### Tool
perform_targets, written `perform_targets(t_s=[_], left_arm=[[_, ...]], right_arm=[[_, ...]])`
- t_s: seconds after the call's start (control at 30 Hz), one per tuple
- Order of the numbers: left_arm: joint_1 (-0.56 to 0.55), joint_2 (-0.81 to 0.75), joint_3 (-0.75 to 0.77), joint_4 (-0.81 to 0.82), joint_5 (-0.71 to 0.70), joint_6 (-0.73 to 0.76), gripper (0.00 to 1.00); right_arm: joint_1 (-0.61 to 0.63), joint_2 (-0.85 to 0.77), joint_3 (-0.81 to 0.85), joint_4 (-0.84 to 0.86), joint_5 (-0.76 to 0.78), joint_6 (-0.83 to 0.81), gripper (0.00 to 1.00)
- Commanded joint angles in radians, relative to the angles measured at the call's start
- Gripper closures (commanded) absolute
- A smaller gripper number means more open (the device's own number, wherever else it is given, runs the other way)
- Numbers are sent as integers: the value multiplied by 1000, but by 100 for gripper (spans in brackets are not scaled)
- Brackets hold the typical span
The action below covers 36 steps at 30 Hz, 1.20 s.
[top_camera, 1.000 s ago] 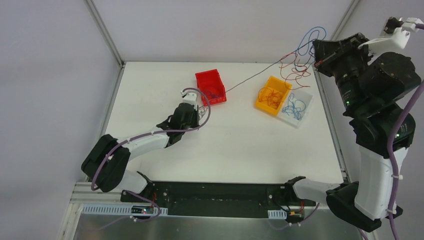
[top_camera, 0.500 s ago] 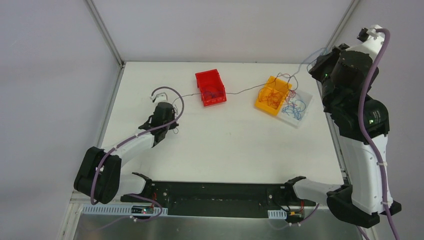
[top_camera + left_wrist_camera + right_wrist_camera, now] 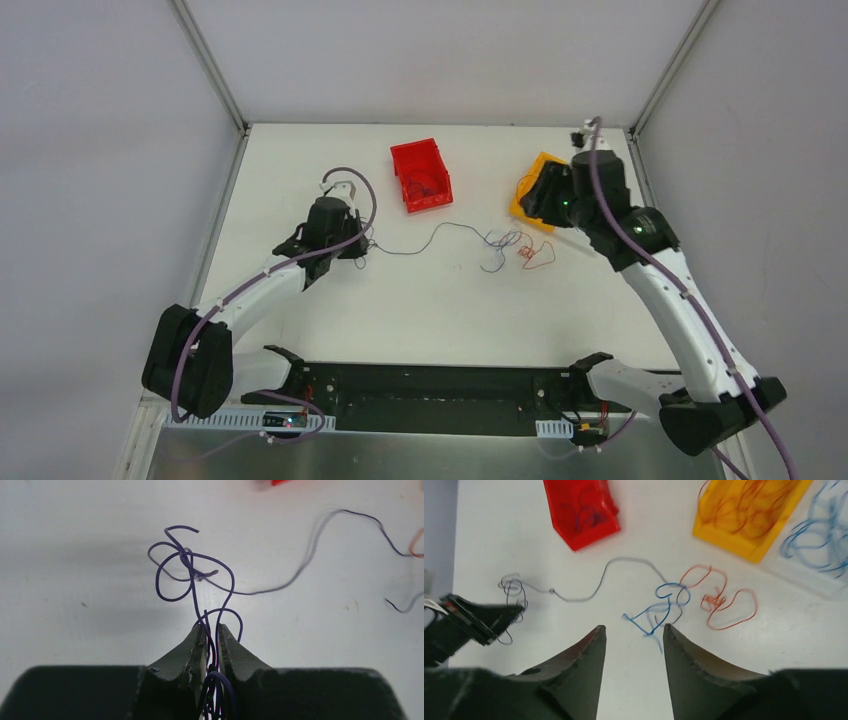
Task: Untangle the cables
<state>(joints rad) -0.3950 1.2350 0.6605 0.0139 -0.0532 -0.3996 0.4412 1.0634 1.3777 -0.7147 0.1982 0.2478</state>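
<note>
3 bins [image 3: 589, 534] [image 3: 734, 542] [image 3: 804, 582], 2 grippers [image 3: 211, 627] [image 3: 634, 627], mult. cables [image 3: 186, 557]

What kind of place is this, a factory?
Probably a robotics lab bench: a left arm and right arm fixed at the edge of a white table, plain walls, and a red bin and yellow bin holding thin wires.
</note>
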Motion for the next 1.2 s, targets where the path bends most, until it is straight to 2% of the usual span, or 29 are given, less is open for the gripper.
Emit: perform_targets(t_s=[0.0,0.03,0.1,0.37,0.47,0.63,0.77,0.9,1.17], left_arm=[[-25,-65,93,-77,203,75,85],[-28,-74,106,-93,256,79,84],[-31,-94,145,-129,374,75,83],[-31,-140,339,-313,681,46,80],[-31,-157,389,-345,724,36,80],[-31,-198,412,-387,582,54,77],[-31,-206,379,-394,409,53,78],[-31,-202,316,-380,247,51,78],[-31,-205,146,-224,48,57,78]], right_arm=[[38,59,-132,114,-344,-41,38],[52,75,-158,144,-380,-59,31],[78,100,-212,229,-432,-78,25],[130,144,-425,722,-631,-87,16],[185,154,-490,854,-629,-126,14],[221,241,-399,666,-386,-61,15],[237,246,-433,568,-212,61,6],[297,378,-410,439,-38,96,1],[356,585,-311,303,129,179,2]])
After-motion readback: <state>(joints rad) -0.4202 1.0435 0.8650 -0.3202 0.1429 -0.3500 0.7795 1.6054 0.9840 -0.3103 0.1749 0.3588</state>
